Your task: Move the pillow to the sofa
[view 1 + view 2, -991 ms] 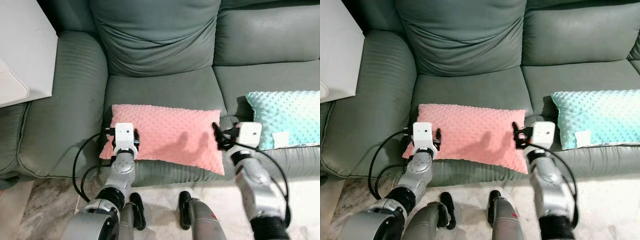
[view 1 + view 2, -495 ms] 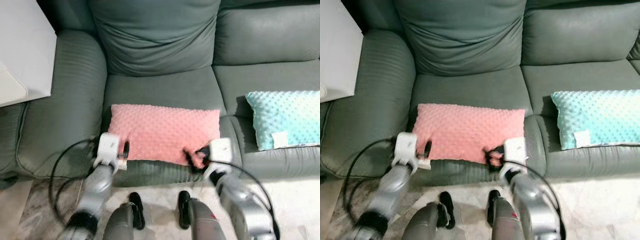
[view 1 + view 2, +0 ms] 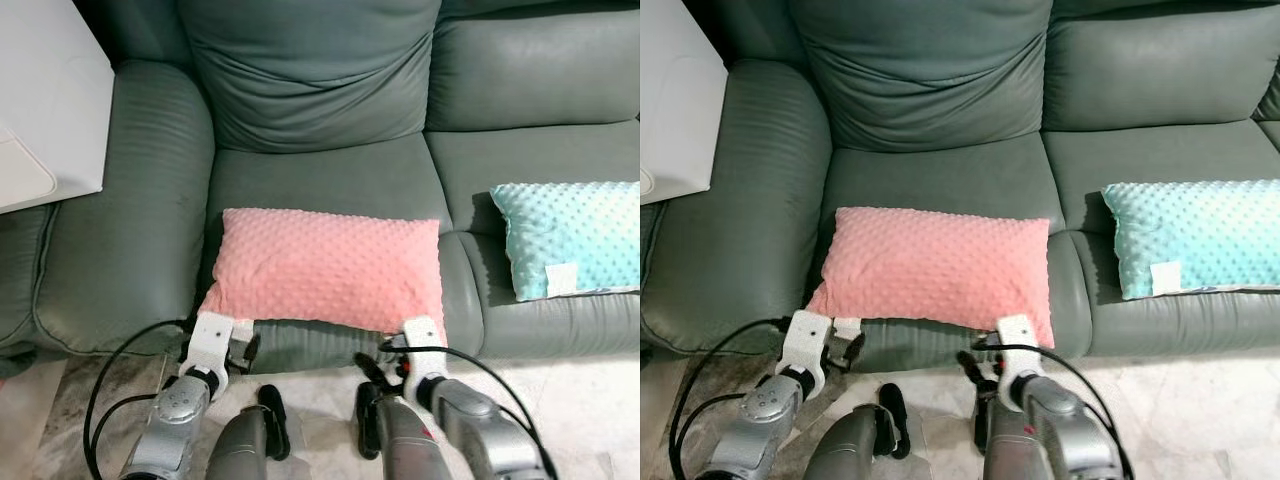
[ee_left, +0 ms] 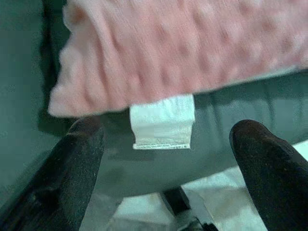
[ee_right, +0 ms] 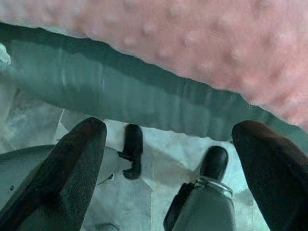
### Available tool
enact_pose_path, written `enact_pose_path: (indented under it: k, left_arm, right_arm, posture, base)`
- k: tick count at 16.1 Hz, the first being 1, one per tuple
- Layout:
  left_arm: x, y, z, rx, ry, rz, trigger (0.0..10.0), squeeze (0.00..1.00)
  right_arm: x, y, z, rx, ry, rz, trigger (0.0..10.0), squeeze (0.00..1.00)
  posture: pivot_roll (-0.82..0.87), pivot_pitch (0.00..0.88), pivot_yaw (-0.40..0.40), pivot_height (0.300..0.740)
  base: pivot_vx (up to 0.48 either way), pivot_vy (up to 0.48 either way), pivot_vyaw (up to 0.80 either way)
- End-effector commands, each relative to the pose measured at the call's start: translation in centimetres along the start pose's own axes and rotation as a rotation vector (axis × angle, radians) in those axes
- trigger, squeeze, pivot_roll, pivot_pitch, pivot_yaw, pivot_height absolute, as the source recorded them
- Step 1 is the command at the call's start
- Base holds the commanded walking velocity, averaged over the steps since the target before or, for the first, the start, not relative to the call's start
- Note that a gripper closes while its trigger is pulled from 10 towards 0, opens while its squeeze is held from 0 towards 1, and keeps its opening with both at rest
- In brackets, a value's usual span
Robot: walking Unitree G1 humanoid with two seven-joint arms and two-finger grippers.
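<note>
My green sofa (image 3: 330, 90) now carries the pink pillow (image 3: 325, 265), lying flat on the left seat cushion with its front edge overhanging. I judge placement done; next I just tuck arms away. Left gripper (image 4: 168, 144) and right gripper (image 5: 168, 159) hang below it, fingers spread, empty.

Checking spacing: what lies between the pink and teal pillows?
Bare sofa: the seam between two seat cushions separates pink pillow from teal pillow, in both eye views.
</note>
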State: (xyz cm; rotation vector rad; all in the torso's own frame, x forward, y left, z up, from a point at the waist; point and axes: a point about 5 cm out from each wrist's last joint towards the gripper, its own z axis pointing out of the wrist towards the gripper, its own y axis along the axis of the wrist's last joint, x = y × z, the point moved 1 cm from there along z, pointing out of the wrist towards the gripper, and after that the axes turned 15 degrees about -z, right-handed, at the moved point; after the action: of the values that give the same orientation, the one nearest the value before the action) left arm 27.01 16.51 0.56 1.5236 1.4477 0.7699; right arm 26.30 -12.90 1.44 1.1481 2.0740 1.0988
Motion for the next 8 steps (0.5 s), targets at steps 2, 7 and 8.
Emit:
enact_pose_path:
  k: [2,7,8]
  left_arm:
    - [-1.0,-1.8,-0.2,0.084,-0.033,0.007,10.0,1.0]
    - [-3.7,-0.4,1.6,0.085,-0.075,-0.013,10.0,1.0]
    - [-4.1,0.1,2.0,0.078,-0.084,-0.014,10.0,1.0]
  right_arm:
    - [-0.1,-1.6,0.3,0.003,0.039,-0.038,10.0,1.0]
    - [-2.8,-3.5,0.4,0.009,-0.084,0.038,10.0,1.0]
    - [-3.0,-3.7,0.4,0.008,-0.094,0.035,10.0,1.0]
  posture:
    - [-0.14,0.385,0.029,0.74]
    - [-0.15,0.398,0.029,0.74]
    - [-0.15,0.402,0.032,0.74]
  base:
    - [0.0,0.0,0.0]
    - [0.0,0.0,0.0]
    - [0.0,0.0,0.0]
